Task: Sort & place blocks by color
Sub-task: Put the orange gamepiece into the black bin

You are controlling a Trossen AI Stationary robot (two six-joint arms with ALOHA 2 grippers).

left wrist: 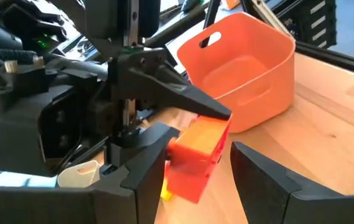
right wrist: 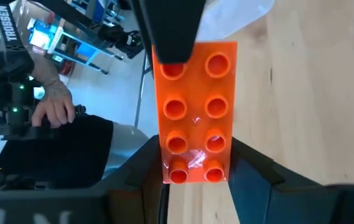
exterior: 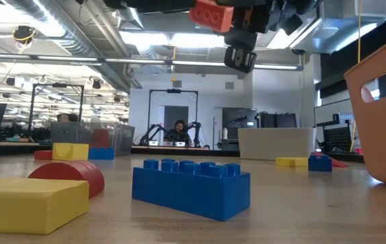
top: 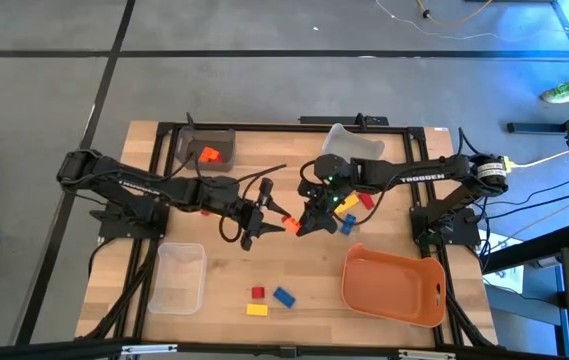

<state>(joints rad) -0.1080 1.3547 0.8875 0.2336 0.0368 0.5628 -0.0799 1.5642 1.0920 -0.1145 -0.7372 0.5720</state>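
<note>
One orange eight-stud brick (right wrist: 195, 112) hangs above mid-counter, pinched at one end by the right gripper (top: 309, 222) jaws, its other end between the left gripper (top: 260, 222) jaws, which are spread. Three loose bricks, red (top: 258, 292), yellow (top: 256, 310) and blue (top: 284, 296), lie on the wooden counter (top: 304, 270) between a clear bin (top: 178, 278) and a smooth, rounded orange tray (top: 394, 288).
</note>
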